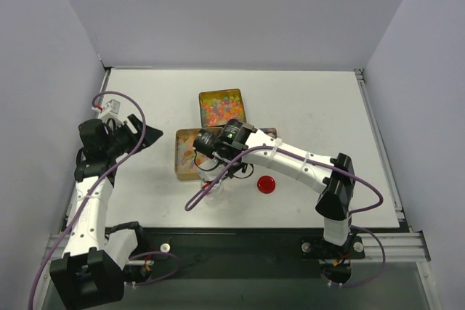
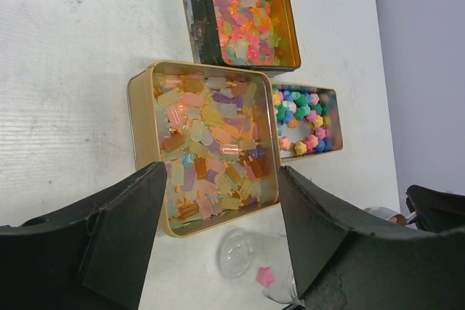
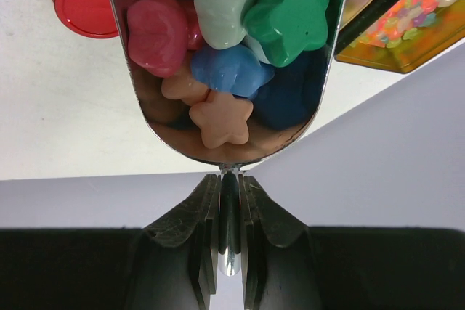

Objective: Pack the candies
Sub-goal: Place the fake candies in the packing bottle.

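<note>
- Top external view showed the right claw [image 1: 209, 147] high over the tins in the middle of the white counter [image 1: 312, 99].
- The left claw [image 1: 123, 127] was at the left side of that frame, well apart from the tins.
- From the right wrist camera, the right claw was squeezed tight on the thin handle of a shiny scoop [image 3: 287, 132].
- Star-shaped candies [image 3: 221, 117] filled the scoop: green, blue, red, pale green and orange ones.
- A flat red lid [image 3: 83, 1] lay on the counter in the upper left of that frame.
- From the left wrist camera, the left claw's two black fingers [image 2: 123, 237] stood wide apart with nothing between them.
- Past the fingers, in the middle of the frame, sat a gold tin [image 2: 142, 128] full of pale candies.
- Above it was a top tin [image 2: 192, 12] with bright candies, touching or just beside it.
- To the right was a small tin [image 2: 336, 117] with blue, green and pink stars.
- A clear jar [image 2: 236, 252] was at the bottom of the frame, near the gold tin, and one pink candy showed in it.
</note>
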You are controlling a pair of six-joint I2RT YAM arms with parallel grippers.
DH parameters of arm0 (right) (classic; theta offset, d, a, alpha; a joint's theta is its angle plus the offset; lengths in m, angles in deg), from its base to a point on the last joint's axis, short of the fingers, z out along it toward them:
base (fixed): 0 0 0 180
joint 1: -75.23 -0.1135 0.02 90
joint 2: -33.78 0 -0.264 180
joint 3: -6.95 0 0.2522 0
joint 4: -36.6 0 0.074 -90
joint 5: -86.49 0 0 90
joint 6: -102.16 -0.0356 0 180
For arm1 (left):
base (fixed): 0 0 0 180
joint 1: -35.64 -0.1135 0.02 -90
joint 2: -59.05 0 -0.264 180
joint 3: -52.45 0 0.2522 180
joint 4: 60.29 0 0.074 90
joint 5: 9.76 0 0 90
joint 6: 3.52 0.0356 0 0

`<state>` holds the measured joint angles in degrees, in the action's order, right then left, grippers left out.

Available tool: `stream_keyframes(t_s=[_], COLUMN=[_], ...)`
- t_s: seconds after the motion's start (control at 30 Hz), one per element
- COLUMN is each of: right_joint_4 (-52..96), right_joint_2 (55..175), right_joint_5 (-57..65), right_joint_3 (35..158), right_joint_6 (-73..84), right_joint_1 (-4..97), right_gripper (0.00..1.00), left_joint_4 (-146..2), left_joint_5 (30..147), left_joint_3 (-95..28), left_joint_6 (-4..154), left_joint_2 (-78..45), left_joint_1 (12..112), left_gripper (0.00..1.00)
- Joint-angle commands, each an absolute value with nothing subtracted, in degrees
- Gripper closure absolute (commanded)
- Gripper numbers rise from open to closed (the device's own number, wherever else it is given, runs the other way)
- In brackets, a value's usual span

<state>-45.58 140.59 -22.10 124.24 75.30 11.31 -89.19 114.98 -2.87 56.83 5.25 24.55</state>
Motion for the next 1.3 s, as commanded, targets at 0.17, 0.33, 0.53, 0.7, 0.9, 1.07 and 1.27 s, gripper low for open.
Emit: stream_keyframes(t_s=[0.17,0.33,0.53,0.7,0.9,1.07,1.27], right_joint_4=[-49.0,-49.1,-49.1,-49.2,-49.4,-49.5,-49.5], right_joint_2=[141.2,140.8,140.6,140.5,140.5,140.4,140.4], right_joint_5=[-28.7,-30.8,-32.3,-33.7,-34.8,-35.7,-36.1], right_joint_3=[126.1,125.5,125.2,125.5,125.9,126.1,127.4], right_joint_6=[77.0,77.9,79.3,79.5,79.8,79.8,79.7], right_joint_1=[10.1,9.7,9.1,8.4,8.1,7.4,7.0], right_gripper=[1.00,1.00,1.00,1.00,1.00,1.00,1.00], left_joint_4=[-85.4,-84.9,-84.9,-84.2,-84.0,-83.9,-83.7], left_joint_5=[116.3,116.4,116.4,116.5,116.5,116.5,116.6], left_joint_3=[-3.1,-2.7,-2.4,-2.2,-1.8,-1.7,-1.7], left_joint_6=[56.0,55.5,55.4,54.8,54.9,54.8,54.3], left_joint_2=[6.3,6.6,7.2,7.5,8.0,8.3,8.7], left_joint_1=[24.5,24.8,24.8,24.8,24.8,24.7,24.9], left_gripper=[0.26,0.26,0.26,0.25,0.25,0.25,0.25])
